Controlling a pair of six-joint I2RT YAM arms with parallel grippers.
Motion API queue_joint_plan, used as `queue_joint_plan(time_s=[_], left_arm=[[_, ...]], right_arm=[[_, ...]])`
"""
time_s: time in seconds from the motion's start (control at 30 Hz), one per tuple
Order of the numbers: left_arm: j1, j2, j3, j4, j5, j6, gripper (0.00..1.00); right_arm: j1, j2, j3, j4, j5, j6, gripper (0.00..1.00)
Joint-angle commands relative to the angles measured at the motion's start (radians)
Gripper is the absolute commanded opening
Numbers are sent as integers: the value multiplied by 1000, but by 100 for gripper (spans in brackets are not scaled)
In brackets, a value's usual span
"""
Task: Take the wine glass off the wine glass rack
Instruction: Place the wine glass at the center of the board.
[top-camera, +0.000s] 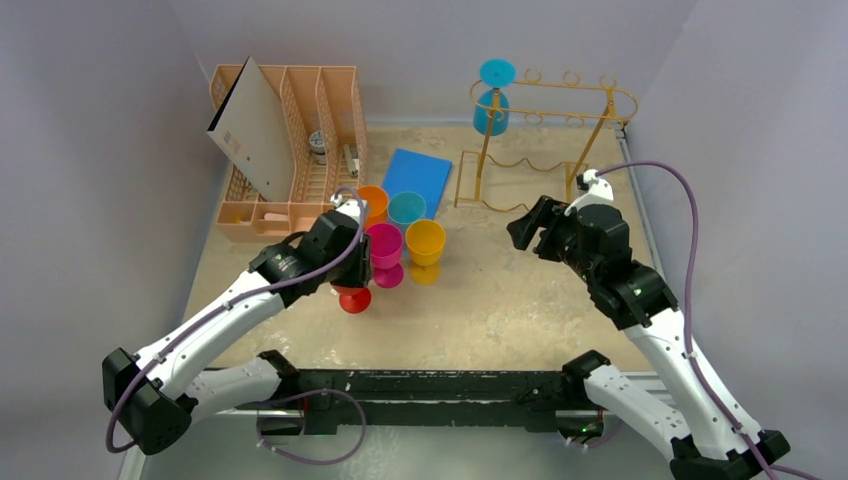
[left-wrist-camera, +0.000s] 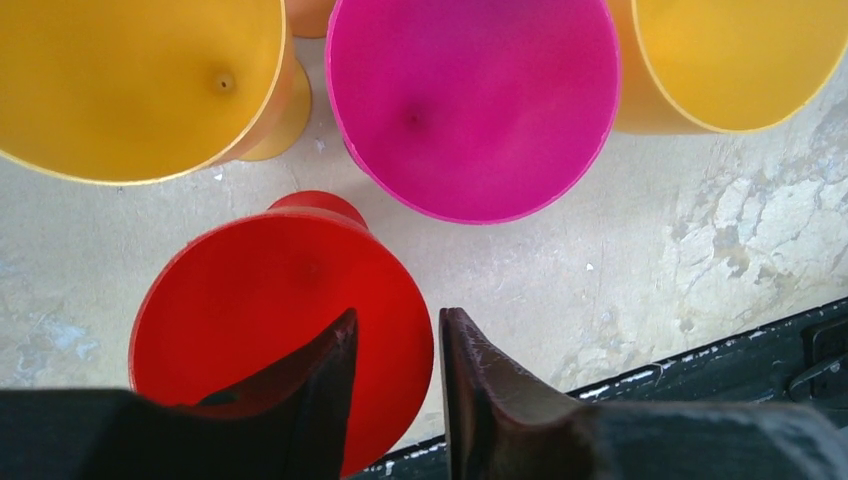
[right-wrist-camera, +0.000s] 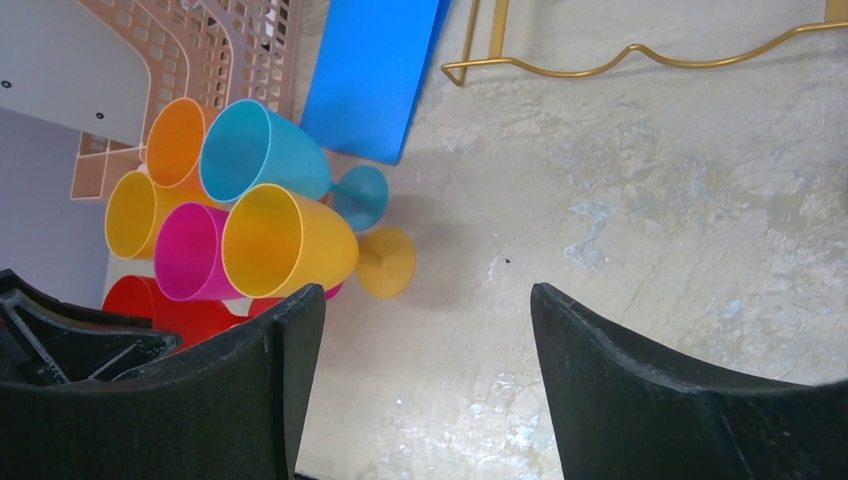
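Note:
The gold wire wine glass rack (top-camera: 560, 100) stands at the back right; its wavy lower bar shows in the right wrist view (right-wrist-camera: 640, 55). A blue wine glass (top-camera: 492, 100) hangs upside down at the rack's left end. My right gripper (top-camera: 530, 228) is open and empty, high over the table in front of the rack (right-wrist-camera: 425, 295). My left gripper (top-camera: 352, 278) is at a red glass (top-camera: 353, 297) standing on the table. Its jaws are a little apart across the red glass's (left-wrist-camera: 260, 300) rim, one finger over the bowl, one outside (left-wrist-camera: 400, 315).
Orange (top-camera: 372, 203), teal (top-camera: 406, 208), yellow (top-camera: 425, 243) and magenta (top-camera: 385, 245) glasses stand in a cluster mid-table beside the red one. A blue flat board (top-camera: 417, 180) lies behind them. A peach slotted organizer (top-camera: 300, 150) holding a white panel (top-camera: 255, 130) is at the back left.

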Motion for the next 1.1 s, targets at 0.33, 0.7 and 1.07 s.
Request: queue_joint_plan(time_s=[0.33,0.7,1.07], left_arm=[[-6,-80,202,-110,36,76,56],[-5,-21,295,-73,66,94,63],[98,-63,304,-37,180,127,78]], right_arm=[[1,11,62,24,-138,-97,78],[0,257,444,-194,-221,-225,79],[-40,564,846,-207,-173,-254,79]])
